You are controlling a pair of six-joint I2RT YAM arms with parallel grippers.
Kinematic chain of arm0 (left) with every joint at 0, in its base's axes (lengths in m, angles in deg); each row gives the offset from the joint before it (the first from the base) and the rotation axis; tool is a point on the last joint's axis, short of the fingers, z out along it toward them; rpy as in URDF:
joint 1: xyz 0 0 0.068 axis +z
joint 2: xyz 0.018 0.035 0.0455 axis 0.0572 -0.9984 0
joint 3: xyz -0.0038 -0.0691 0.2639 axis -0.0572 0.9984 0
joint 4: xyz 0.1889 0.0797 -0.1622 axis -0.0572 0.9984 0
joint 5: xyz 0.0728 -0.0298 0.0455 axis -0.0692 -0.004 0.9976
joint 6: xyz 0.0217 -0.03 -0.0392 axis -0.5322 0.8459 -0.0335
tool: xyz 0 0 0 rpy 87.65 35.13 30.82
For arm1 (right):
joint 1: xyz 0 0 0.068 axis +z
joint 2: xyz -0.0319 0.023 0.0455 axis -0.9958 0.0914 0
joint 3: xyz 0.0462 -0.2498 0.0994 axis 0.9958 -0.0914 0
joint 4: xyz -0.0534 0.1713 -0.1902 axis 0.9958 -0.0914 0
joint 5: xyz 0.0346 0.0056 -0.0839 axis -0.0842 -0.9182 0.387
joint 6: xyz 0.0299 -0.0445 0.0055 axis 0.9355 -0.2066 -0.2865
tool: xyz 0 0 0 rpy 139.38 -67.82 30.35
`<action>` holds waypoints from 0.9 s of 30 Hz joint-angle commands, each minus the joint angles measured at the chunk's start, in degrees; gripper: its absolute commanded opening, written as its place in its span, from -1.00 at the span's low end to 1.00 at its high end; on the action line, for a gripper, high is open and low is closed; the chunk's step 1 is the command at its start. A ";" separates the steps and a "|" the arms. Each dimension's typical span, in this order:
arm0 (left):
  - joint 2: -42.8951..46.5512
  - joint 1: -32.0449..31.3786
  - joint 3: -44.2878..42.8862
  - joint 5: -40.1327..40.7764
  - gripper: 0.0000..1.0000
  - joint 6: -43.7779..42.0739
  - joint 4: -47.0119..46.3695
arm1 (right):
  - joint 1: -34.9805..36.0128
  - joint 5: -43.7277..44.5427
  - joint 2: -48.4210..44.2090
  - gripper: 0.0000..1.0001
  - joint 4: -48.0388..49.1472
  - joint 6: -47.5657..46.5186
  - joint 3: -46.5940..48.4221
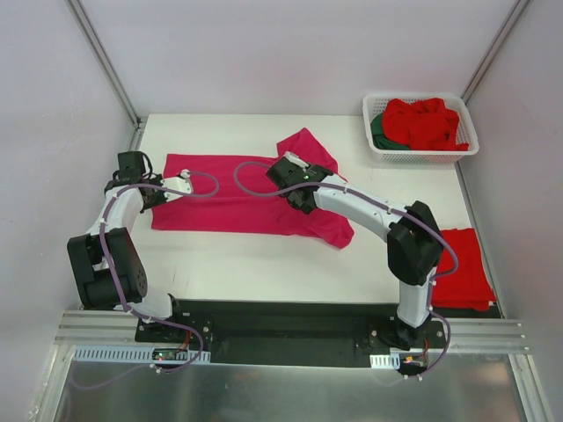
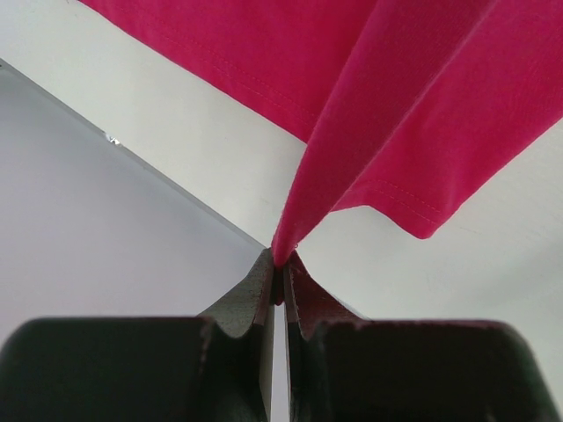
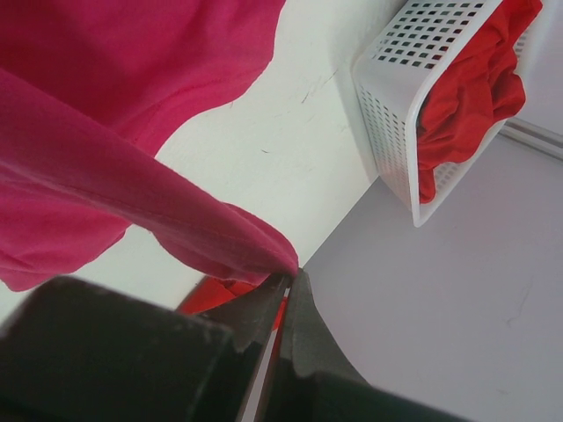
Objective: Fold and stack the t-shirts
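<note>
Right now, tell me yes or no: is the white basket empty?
No, the white basket holds crumpled red shirts and a dark green shirt.

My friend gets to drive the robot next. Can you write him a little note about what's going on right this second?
The left gripper is shut on the left end of the magenta t-shirt.
The right gripper is shut on that shirt's right end, with the cloth pulled up to it.
The shirt lies partly spread mid-table between the arms.
More red t-shirts and a dark green t-shirt are bunched in the white basket at the far right.
Done: a folded red t-shirt lies flat at the near right.
Left: finish folding the magenta one, stack it, then do the basket's shirts.
</note>
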 commanded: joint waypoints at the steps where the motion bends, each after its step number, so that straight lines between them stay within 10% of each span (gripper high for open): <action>1: -0.07 0.66 -0.62 1.20 -1.00 -0.31 -0.37 | -0.93 2.20 0.78 -0.98 0.86 -1.56 3.44; 27: -0.07 0.83 -1.94 0.68 -1.00 1.01 -0.90 | -3.75 0.97 3.51 -0.98 0.34 -1.91 4.58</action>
